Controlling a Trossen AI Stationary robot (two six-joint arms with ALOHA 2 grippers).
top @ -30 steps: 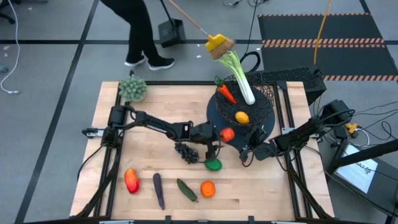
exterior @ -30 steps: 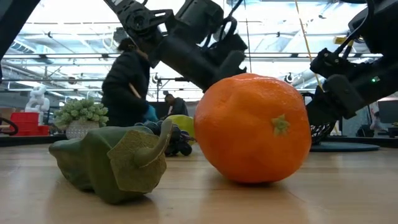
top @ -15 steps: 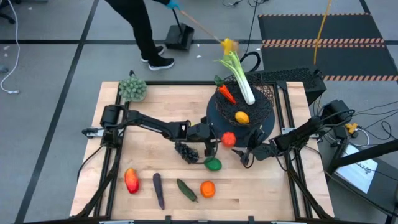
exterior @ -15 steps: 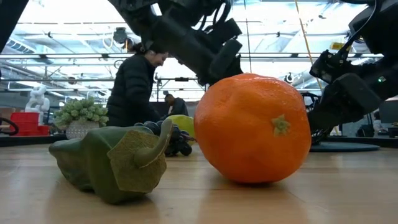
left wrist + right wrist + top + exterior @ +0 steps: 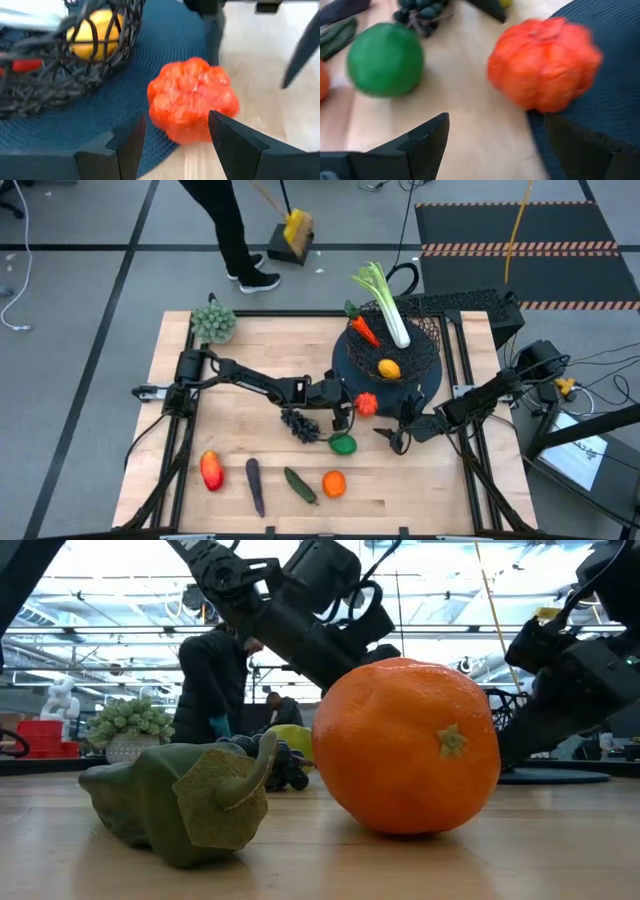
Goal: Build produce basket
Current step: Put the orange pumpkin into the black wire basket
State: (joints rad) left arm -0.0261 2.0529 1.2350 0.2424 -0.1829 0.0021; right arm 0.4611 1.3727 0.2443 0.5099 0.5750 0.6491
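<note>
Tomato (image 5: 192,99) is framed just ahead of the left gripper (image 5: 343,407), fingers spread wide, nothing held. It sits at the edge of the basket (image 5: 390,352) base. Right gripper (image 5: 392,435) also spread, empty, slightly farther off.

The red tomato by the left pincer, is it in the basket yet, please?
Out. The tomato lies on the mat's edge beside the basket, between the left pincer's open fingers.
</note>
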